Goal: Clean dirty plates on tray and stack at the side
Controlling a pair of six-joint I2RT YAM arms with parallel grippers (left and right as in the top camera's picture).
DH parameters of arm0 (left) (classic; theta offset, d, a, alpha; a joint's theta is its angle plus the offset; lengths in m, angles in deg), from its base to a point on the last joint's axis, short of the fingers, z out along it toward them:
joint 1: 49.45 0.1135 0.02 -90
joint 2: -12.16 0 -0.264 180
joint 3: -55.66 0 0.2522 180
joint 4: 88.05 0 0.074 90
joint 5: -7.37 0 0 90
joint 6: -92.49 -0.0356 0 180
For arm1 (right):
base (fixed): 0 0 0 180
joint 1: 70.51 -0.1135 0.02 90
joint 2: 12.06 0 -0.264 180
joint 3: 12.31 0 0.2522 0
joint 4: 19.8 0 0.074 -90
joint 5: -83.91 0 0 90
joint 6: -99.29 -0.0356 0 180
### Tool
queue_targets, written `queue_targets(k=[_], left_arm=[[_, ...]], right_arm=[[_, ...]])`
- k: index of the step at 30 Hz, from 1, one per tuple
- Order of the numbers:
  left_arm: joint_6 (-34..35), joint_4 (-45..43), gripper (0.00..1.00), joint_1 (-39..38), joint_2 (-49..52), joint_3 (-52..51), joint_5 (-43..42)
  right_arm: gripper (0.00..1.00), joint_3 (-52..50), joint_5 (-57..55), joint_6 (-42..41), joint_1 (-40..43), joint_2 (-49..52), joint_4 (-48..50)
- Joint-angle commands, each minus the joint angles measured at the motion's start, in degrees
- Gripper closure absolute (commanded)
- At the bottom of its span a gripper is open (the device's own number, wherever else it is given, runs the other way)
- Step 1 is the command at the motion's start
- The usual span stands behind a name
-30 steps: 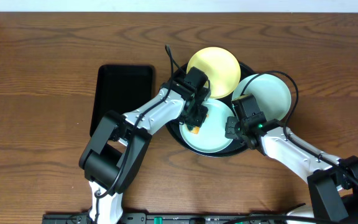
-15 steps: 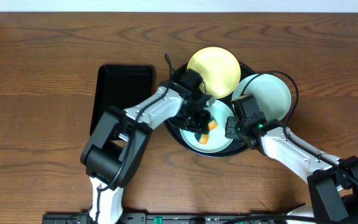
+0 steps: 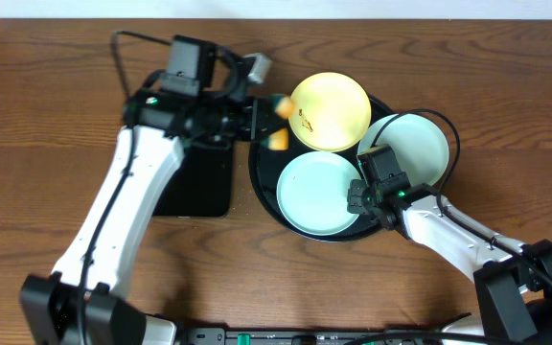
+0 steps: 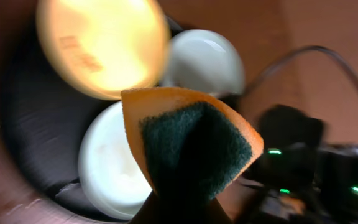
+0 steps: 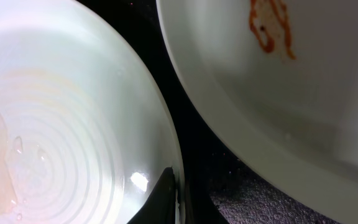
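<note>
Pale yellow plate [image 3: 330,110] lies at the far side of the round black tray [image 3: 260,177], a small dark-orange mark [image 3: 305,120] on its left part. One mint plate [image 3: 319,194] lies on the tray's near side. A second mint plate [image 3: 410,149] overlaps the tray's right rim. The tray sits on the desk [image 3: 56,105] a little right of the middle, toward the far edge. The left claw [image 3: 268,122] is closed around an orange sponge [image 3: 278,140] with a dark green scouring face [image 4: 194,152], blurred, above the tray's far-left rim beside the yellow plate. A rectangular black tray [image 3: 199,187] lies just left of the round one, partly under the left arm. The right claw [image 3: 357,198] sits at the near mint plate's right rim; one finger [image 5: 166,193] shows over that rim, and I cannot tell whether it grips.
</note>
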Motion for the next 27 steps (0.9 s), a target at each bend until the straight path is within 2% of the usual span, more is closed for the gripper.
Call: queue_targets(k=[1, 4, 7, 17, 22, 27], left_arm=[[0.66, 2.82, 0.93, 1.01, 1.62, -1.07, 16.26], [-0.04, 1.53, 0.93, 0.07, 2.36, -3.48, 14.47], [-3.78, 0.13, 0.93, -3.13, 4.35, -4.61, 11.41], [-6.03, -11.23, 0.92, -14.56, 15.13, -4.74, 11.93], [-11.17, -20.02, 0.93, -16.28, 19.65, -4.74, 12.11], [-12.55, -21.07, 0.92, -16.31, 20.94, -4.79, 12.11]], right_arm=[[0.96, -0.11, 0.44, 1.03, -0.24, 0.81, -0.31], [0.96, -0.11, 0.44, 1.03, -0.24, 0.81, -0.28], [0.96, -0.11, 0.44, 1.03, -0.24, 0.81, -0.28], [0.96, -0.11, 0.42, 1.05, -0.24, 0.81, -0.31], [0.96, -0.11, 0.44, 1.05, -0.24, 0.81, -0.28], [0.96, -0.11, 0.42, 1.05, -0.24, 0.81, -0.31]])
